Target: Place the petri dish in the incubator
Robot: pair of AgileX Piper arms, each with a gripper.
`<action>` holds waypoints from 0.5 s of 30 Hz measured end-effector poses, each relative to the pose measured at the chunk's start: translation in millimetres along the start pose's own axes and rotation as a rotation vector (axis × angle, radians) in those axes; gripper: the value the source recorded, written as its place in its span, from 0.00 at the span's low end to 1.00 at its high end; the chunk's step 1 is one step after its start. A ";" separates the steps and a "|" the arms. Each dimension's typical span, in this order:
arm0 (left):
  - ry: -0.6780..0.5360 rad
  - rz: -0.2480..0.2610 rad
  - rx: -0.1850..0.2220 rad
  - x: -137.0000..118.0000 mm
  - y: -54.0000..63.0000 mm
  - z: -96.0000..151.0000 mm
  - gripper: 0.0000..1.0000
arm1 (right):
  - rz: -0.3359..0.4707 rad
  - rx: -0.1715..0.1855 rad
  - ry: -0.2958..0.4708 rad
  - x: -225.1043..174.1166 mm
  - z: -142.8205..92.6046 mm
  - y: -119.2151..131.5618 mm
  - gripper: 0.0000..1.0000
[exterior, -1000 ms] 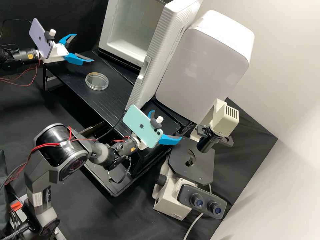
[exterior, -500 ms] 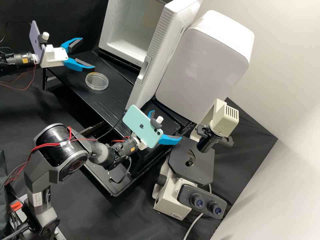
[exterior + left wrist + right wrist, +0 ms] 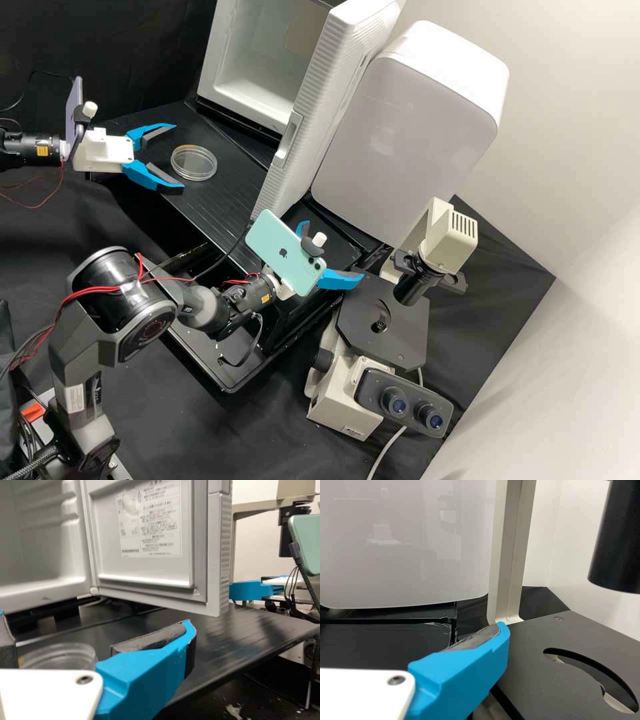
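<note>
Petri dish on bench, left end effector spread wide beside it

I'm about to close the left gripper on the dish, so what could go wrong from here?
1. The petri dish lies flat and low on the black shelf, near the tips of the open left gripper; closing now might nudge or tip it instead of gripping it.
2. The incubator door stands open beside the route inside; a carried dish could clip its edge.
</note>
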 end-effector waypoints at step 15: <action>0.126 -0.020 -0.003 -4.8 -6.3 -6.1 1.00 | 0.000 0.000 0.000 0.0 0.0 0.0 1.00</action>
